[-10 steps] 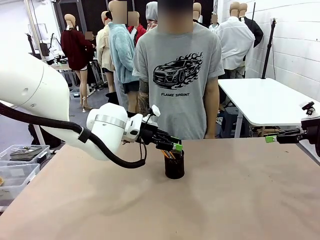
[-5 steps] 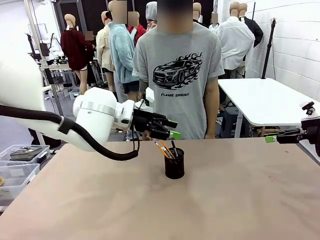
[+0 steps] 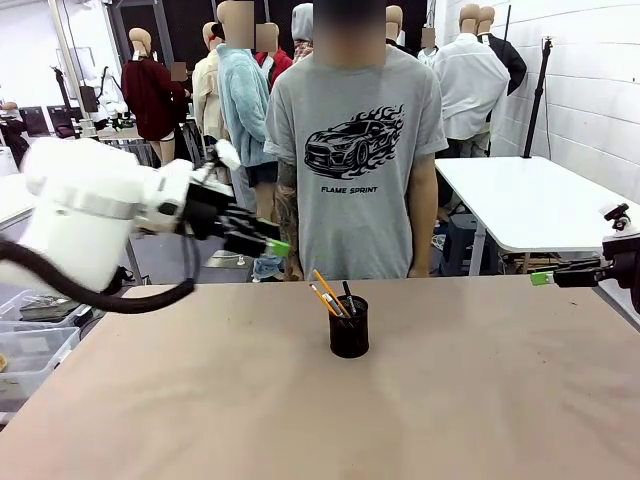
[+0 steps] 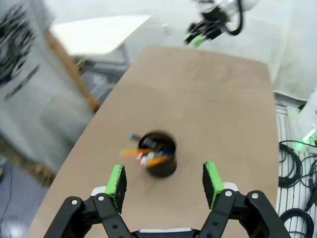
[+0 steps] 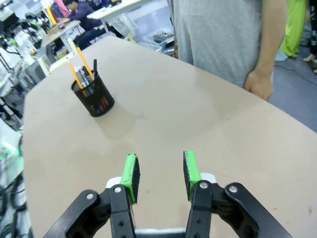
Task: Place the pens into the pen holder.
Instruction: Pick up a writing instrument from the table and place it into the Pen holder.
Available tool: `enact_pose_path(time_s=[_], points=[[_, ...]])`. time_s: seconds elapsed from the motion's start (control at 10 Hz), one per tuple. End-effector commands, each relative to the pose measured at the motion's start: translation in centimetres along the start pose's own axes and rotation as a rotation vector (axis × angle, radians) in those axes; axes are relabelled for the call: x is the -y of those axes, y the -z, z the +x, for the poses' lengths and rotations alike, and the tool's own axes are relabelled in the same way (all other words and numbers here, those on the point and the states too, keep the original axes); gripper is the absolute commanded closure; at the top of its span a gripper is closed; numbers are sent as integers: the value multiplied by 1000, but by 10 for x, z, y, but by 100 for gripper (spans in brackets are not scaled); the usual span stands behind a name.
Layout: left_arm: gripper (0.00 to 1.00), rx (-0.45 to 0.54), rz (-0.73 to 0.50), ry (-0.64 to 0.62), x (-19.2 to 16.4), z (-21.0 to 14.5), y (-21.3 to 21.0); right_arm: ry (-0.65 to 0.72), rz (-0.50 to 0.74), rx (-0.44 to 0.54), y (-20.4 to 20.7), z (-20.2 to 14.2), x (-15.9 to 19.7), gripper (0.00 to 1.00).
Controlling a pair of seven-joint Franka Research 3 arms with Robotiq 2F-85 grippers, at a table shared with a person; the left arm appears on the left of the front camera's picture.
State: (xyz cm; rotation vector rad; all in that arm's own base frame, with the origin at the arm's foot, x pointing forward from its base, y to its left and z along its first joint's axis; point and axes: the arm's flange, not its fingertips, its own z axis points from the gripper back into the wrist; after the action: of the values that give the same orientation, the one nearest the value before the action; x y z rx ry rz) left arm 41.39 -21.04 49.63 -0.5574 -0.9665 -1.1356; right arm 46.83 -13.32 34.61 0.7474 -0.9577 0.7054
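The brown surface (image 3: pixel 450 400) lies bare in its near half. Toward its far side stands the pen holder (image 3: pixel 349 326), a small black mesh cup, upright and near the middle of the far edge. The pens (image 3: pixel 328 295) stand inside it, leaning toward the robot's left, their upper ends rising above the rim: orange pencil-like shafts and a dark one show in the front view, and the left wrist view adds a blurred blue tip among them.

The left gripper (image 3: pixel 275 244) hangs in the air up and to the left of the pen holder, apart from it, above the surface's far edge. Its own wrist view shows the green-padded fingers (image 4: pixel 117 180) spread wide with nothing between them, the cup lying in the gap farther off.

The right gripper (image 3: pixel 542 278) hovers at the right edge of the surface, well away from the pen holder. In its wrist view the fingers (image 5: pixel 131 171) stand partly apart and hold nothing; only bare surface lies between them.

Behind the far edge a person (image 3: pixel 355 140) in a grey printed T-shirt stands facing the surface, one hand (image 5: pixel 257 83) hanging by the side.
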Motion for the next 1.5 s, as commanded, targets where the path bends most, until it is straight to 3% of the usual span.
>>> enact_pose_path(time_s=[0.0,0.3,0.5,0.6,0.7,0.8,1.4], points=[[20,-148,124,-148,5,-7,-44,-12,12,-4,0,0,0,53],[20,-326,294,-325,10,-26,-96,-12,12,-4,0,0,0,53],[20,-373,369,-431,10,-44,-120,-12,12,-4,0,0,0,53],[20,-444,405,-474,11,-54,-129,-12,12,-4,0,0,0,53],[20,-452,513,-512,12,-62,-137,-12,12,-4,0,0,0,53],[20,-383,392,-423,-1,-57,-116,-12,12,-4,0,0,0,53],[20,-383,392,-423,-1,-57,-116,-12,12,-4,0,0,0,53]])
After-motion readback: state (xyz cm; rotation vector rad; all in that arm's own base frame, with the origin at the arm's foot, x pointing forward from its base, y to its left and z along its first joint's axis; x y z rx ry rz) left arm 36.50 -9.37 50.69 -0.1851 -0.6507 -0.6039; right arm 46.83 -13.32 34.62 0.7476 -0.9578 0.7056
